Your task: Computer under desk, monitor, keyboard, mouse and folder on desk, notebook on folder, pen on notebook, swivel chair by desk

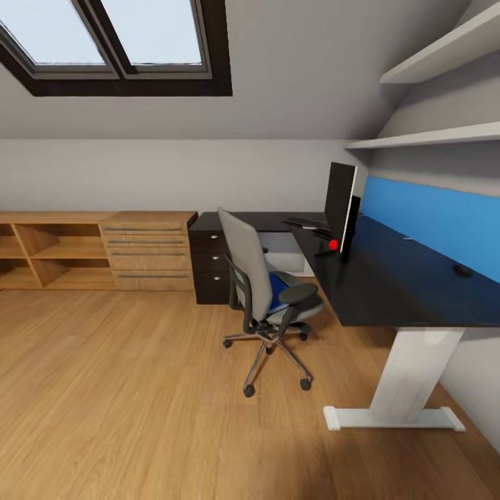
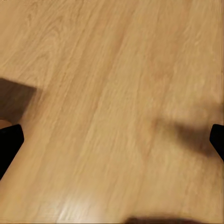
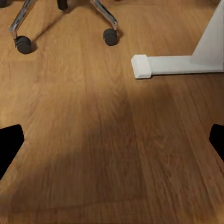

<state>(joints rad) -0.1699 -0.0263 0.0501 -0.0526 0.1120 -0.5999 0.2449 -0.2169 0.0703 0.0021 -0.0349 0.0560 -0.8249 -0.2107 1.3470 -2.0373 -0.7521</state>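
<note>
The grey swivel chair (image 1: 250, 267) stands on the floor by the black desk (image 1: 389, 285), its back toward me. The blue folder (image 1: 279, 287) lies on its seat. On the desk the monitor (image 1: 339, 205) stands edge-on, with the keyboard (image 1: 305, 223) behind it. A small dark object, maybe the mouse (image 1: 463, 271), lies further right. A pale grey box under the desk may be the computer (image 1: 281, 248). Notebook and pen are out of view. My left gripper (image 2: 112, 144) and right gripper (image 3: 112, 142) hang open over bare floor, holding nothing.
A wooden chest with bar handles (image 1: 148, 251) and open shelves (image 1: 48, 253) line the back wall. The desk's white leg and foot (image 3: 163, 65) rest on the floor to the right, near the chair's casters (image 3: 110, 36). Wall shelves (image 1: 430, 135) hang above the desk.
</note>
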